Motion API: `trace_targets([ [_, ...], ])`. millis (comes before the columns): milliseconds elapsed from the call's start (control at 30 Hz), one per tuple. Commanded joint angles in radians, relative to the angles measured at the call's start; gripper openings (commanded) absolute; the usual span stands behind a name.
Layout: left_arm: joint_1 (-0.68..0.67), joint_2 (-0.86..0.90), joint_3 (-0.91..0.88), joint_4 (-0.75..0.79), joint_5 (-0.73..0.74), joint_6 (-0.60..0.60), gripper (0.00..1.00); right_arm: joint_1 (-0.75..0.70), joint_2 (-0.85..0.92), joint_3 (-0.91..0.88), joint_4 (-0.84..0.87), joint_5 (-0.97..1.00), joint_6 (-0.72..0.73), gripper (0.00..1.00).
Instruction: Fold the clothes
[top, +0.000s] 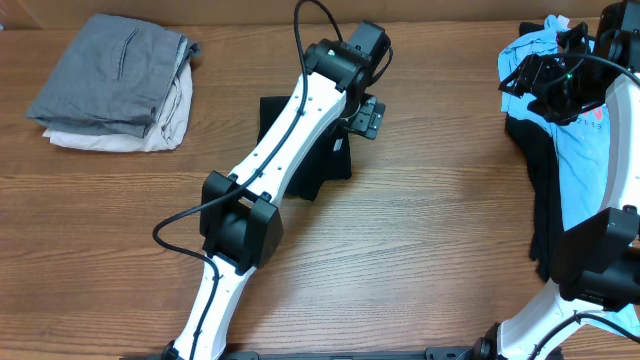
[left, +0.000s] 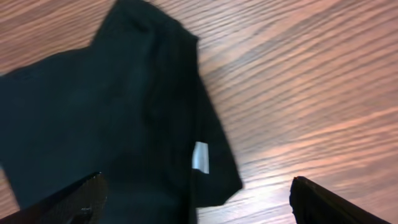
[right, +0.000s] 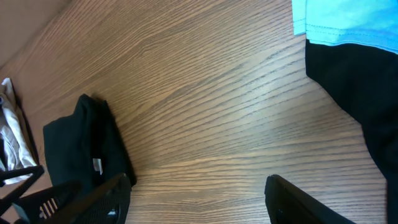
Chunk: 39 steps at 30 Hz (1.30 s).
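**Two grippers spread wide, three lots of cloth on the wood**

The wooden table fills every view. In the overhead view the left arm runs from the bottom edge up to the centre and covers the middle of the folded black garment, so the garment's full outline cannot be seen. The right arm is cut off by the right and bottom edges.

At the right edge lies an unfolded heap: a light-blue shirt over a black piece. Both run out of frame, and the wrist hides the top of the shirt.

At upper left sits a folded stack, with a grey garment on top of a pale one, of which only the edges show.

The left gripper hangs over the black garment with its fingers far apart and nothing between them. The right gripper is likewise spread wide and empty, over bare wood near the heap.

A small white tag shows on the black garment; any print on it is too blurred to read.
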Motion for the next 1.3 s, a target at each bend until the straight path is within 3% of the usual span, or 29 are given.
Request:
trace_targets([
  [0, -0.007, -0.006, -0.018, 0.0, -0.069, -0.003, 0.97, 0.001, -0.001, -0.005, 0.008, 0.006, -0.007, 0.73],
  [600, -0.009, 0.122, -0.062, 0.095, -0.045, 0.034, 0.95, 0.002, -0.001, -0.005, -0.003, 0.006, -0.004, 0.74],
  [1000, -0.05, 0.233, -0.062, 0.052, -0.051, 0.056, 0.86, 0.002, -0.001, -0.005, -0.012, 0.006, -0.004, 0.74],
  [1100, -0.053, 0.251, -0.062, 0.029, -0.08, 0.057, 0.81, 0.002, -0.001, -0.005, -0.014, 0.006, -0.004, 0.74],
  [1200, -0.053, 0.267, -0.062, 0.006, -0.115, 0.056, 0.68, 0.002, -0.001, -0.005, -0.016, 0.006, -0.004, 0.74],
  [1267, -0.051, 0.271, -0.062, -0.015, -0.138, 0.057, 0.41, 0.002, -0.001, -0.005, -0.019, 0.006, -0.004, 0.74],
])
